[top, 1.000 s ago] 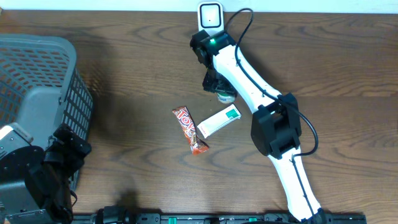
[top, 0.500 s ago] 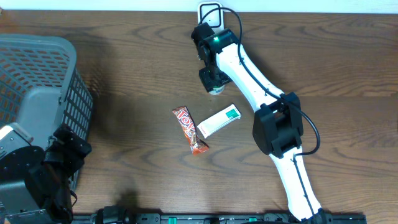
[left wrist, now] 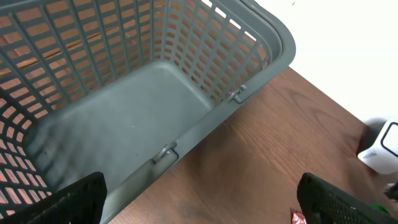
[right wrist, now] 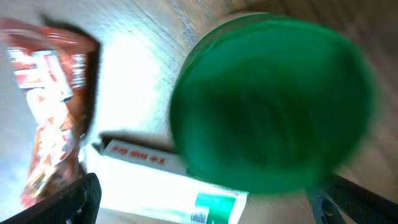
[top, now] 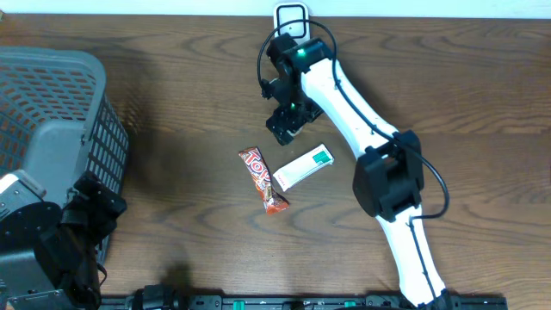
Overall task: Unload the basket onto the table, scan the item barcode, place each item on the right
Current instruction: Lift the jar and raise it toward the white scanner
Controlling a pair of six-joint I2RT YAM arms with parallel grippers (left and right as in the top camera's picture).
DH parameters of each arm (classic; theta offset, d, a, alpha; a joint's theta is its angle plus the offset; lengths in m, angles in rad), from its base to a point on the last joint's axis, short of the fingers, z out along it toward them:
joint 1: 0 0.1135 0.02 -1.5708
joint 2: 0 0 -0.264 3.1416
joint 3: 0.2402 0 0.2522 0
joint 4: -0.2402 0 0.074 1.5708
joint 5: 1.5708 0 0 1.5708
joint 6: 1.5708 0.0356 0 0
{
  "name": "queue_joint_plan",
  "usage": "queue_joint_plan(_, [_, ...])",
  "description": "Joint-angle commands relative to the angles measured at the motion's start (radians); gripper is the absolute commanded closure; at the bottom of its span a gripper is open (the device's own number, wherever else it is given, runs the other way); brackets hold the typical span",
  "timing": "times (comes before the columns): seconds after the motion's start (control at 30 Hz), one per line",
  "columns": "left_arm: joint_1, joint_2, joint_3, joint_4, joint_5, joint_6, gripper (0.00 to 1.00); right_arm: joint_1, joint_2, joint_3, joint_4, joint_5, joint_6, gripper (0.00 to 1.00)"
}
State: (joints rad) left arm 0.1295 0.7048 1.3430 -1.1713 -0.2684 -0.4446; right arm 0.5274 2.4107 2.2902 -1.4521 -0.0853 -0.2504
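Overhead, the right arm (top: 344, 95) stretches from the near edge across the wooden table (top: 172, 103) to its far middle, and the right gripper (top: 284, 122) hangs just near of the white scanner (top: 291, 17), which stands at the far edge. Near of that gripper lie a red candy bar (top: 263, 179) and, just right of it, a white box (top: 303, 166) with a green end; their near ends almost meet, though I cannot tell whether they touch. A grey basket (top: 112, 146) fills the left side of the table. From the right wrist, a round green-topped container (right wrist: 270, 102) fills the middle of the view, badly blurred. It sits between the two dark fingers (right wrist: 81, 199), which stand spread out to the lower corners. The left finger is clear of the container, so the jaws are wide and hold nothing. The candy bar lies to the left there, with the white box below the container. From the left wrist, the left gripper (left wrist: 199, 193) is spread wide with nothing between its fingers, and it looks into the basket's open inside.
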Motion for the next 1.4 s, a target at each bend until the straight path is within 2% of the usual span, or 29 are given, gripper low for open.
queue_joint_plan(0.0, [0.005, -0.001, 0.002, -0.003, -0.014, 0.005, 0.02, 0.000, -0.134, 0.002, 0.005, -0.021, 0.050, 0.01])
queue_joint_plan(0.2, [0.005, -0.001, 0.002, -0.003, -0.014, 0.005, 0.02, 0.008, -0.221, 0.002, 0.027, -0.021, 0.373, 0.01])
queue_joint_plan(0.3, [0.005, -0.001, 0.002, -0.003, -0.014, 0.005, 0.02, 0.011, -0.228, 0.002, 0.029, -0.022, 0.349, 0.01])
queue_joint_plan(0.37, [0.005, -0.001, 0.002, -0.003, -0.014, 0.005, 0.02, 0.011, -0.228, 0.002, 0.059, -0.074, 0.405, 0.09])
queue_joint_plan(0.4, [0.005, -0.001, 0.002, -0.003, -0.014, 0.005, 0.02, 0.011, -0.225, 0.002, 0.082, -0.105, 0.460, 0.07])
queue_joint_plan(0.43, [0.005, -0.001, 0.002, -0.003, -0.014, 0.005, 0.02, 0.011, -0.224, 0.002, 0.103, -0.118, 0.531, 0.01])
queue_joint_plan(0.47, [0.005, -0.001, 0.002, -0.003, -0.014, 0.005, 0.02, 0.011, -0.222, 0.002, 0.119, -0.113, 0.668, 0.01])
queue_joint_plan(0.5, [0.005, -0.001, 0.002, -0.003, -0.014, 0.005, 0.02, 0.011, -0.222, 0.001, 0.107, -0.080, 0.924, 0.01])
queue_joint_plan(0.53, [0.005, -0.001, 0.002, -0.003, -0.014, 0.005, 0.02, 0.011, -0.222, 0.001, 0.080, -0.064, 1.099, 0.01])
queue_joint_plan(0.7, [0.005, -0.001, 0.002, -0.003, -0.014, 0.005, 0.02, 0.012, -0.218, 0.001, -0.055, 0.005, 1.808, 0.01])
queue_joint_plan(0.77, [0.005, -0.001, 0.002, -0.003, -0.013, 0.005, 0.02, 0.018, -0.216, -0.001, -0.062, 0.045, 2.004, 0.01])
queue_joint_plan(0.9, [0.005, -0.001, 0.002, -0.003, -0.014, 0.005, 0.02, 0.043, -0.206, -0.015, -0.040, 0.122, 2.280, 0.01])
queue_joint_plan(1.13, [0.005, -0.001, 0.002, -0.003, -0.014, 0.005, 0.02, 0.065, -0.137, -0.072, 0.182, 0.147, 2.302, 0.01])
queue_joint_plan(1.37, [0.005, -0.001, 0.002, -0.003, -0.014, 0.005, 0.02, 0.054, -0.074, -0.072, 0.269, 0.145, 2.302, 0.01])
